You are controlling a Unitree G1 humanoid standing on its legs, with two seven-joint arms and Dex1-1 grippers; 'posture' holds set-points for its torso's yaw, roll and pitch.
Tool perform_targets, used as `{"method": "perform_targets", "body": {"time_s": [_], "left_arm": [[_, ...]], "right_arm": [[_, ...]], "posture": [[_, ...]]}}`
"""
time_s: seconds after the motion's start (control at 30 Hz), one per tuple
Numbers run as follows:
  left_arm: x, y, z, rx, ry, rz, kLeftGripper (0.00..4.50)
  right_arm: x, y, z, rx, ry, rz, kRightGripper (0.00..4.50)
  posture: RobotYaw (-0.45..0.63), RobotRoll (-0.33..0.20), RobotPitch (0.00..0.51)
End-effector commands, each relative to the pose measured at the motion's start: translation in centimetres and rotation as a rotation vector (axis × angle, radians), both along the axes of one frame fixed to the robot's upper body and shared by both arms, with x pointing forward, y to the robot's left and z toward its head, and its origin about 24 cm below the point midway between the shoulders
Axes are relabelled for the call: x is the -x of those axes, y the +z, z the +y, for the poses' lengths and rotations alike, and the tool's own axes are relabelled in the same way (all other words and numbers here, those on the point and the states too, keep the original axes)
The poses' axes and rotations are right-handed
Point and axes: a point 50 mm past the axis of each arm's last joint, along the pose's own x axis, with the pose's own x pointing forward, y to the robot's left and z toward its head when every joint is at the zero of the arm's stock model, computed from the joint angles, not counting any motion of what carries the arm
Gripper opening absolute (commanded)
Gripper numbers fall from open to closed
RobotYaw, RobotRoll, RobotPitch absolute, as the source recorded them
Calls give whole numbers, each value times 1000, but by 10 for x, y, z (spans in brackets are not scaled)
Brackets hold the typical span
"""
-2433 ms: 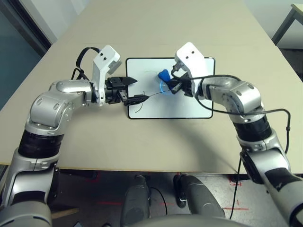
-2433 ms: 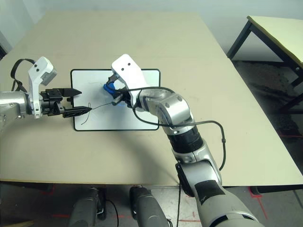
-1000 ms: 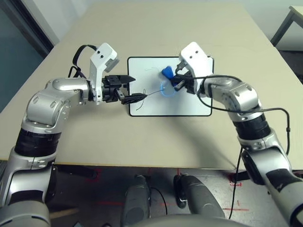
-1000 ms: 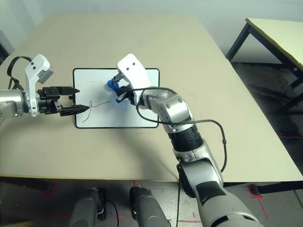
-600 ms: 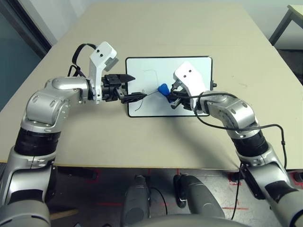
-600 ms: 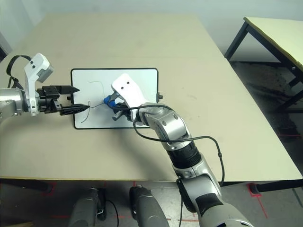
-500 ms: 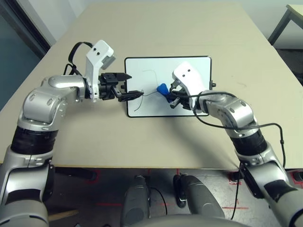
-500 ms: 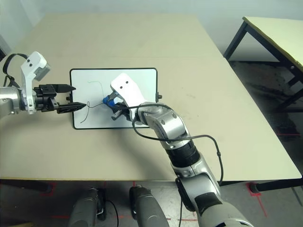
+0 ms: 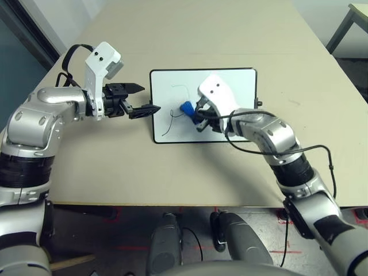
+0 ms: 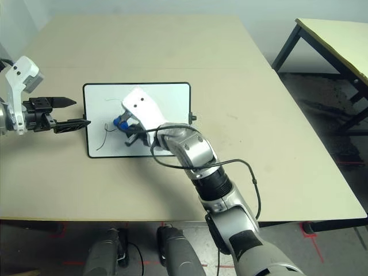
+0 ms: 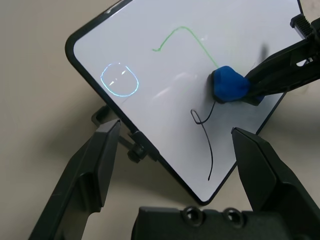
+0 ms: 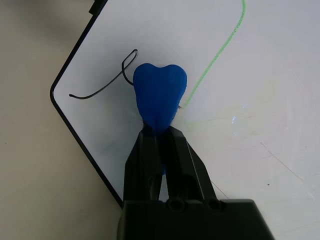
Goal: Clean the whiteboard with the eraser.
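Observation:
The whiteboard (image 9: 236, 86) lies flat mid-table, with a thin green line (image 11: 185, 35) and a black scribble (image 11: 207, 145) on its left half. My right gripper (image 12: 159, 132) is shut on the blue eraser (image 9: 186, 107), pressing it on the board between the two marks. The eraser's (image 12: 159, 95) tip touches the black scribble's right end. My left gripper (image 9: 150, 98) hovers open and empty at the board's left short edge, its fingers (image 11: 97, 160) spread wide.
The tan table (image 9: 172, 172) stretches wide on all sides of the board. A black knob (image 9: 259, 104) sticks out of the board's right short side. A second table (image 10: 339, 34) stands off to the far right.
My right gripper has slid the eraser leftward across the board to the black scribble. My left arm has drawn back to the left, off the board.

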Motion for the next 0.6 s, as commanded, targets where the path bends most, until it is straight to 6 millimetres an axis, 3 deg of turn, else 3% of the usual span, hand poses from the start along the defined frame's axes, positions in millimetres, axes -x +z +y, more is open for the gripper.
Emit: {"method": "perform_targets", "body": {"time_s": [0.03,0.13,0.23,0.47,0.53,0.6], "left_arm": [[3,1,3,-6,6,1,4500],[3,0,2,-4,5,3,4500],[3,-1,2,-2,3,4,4500],[4,-1,1,1,-1,8,4500],[4,-2,1,2,-2,11,4500],[3,-3,1,2,-4,13,4500]], "right_arm": [[-17,11,-1,-6,-48,-53,43],[-31,24,-4,-32,-89,-95,43],[-31,23,-2,-34,-84,-90,43],[5,-5,5,6,18,8,43],[8,-8,5,15,25,16,43],[-2,-3,4,13,5,-12,43]], "posture": [[-64,0,174],[-62,0,174],[-61,0,175],[-63,0,179],[-68,0,180],[-68,0,180]]}}
